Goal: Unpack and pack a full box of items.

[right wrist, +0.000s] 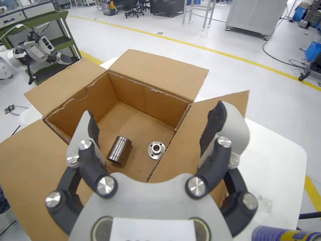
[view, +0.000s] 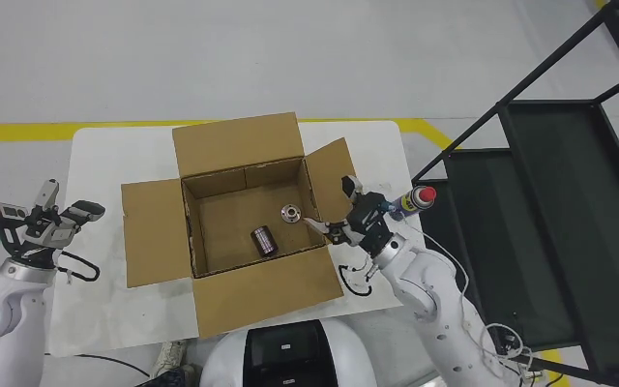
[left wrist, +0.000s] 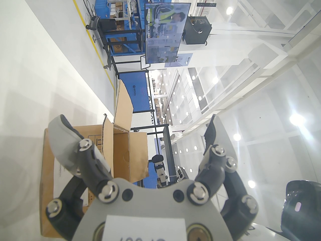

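An open cardboard box (view: 237, 145) stands in the middle of the white table (view: 116, 155), all flaps folded out. On its floor lie a dark metal cylinder (view: 263, 241) and a flanged metal bushing (view: 289, 211). My right gripper (view: 335, 204) hangs open over the box's right flap with nothing between its fingers. In its own view the right gripper (right wrist: 153, 122) looks down at the cylinder (right wrist: 119, 149) and the bushing (right wrist: 156, 148). My left gripper (view: 68, 200) is open and empty off the table's left edge, and the left gripper (left wrist: 136, 129) faces the box (left wrist: 125, 139) from the side.
A spray can (view: 416, 198) with a red cap lies on the table just right of my right wrist, and the spray can (right wrist: 278, 232) is close under it. A dark metal rack (view: 542, 193) stands past the table's right edge.
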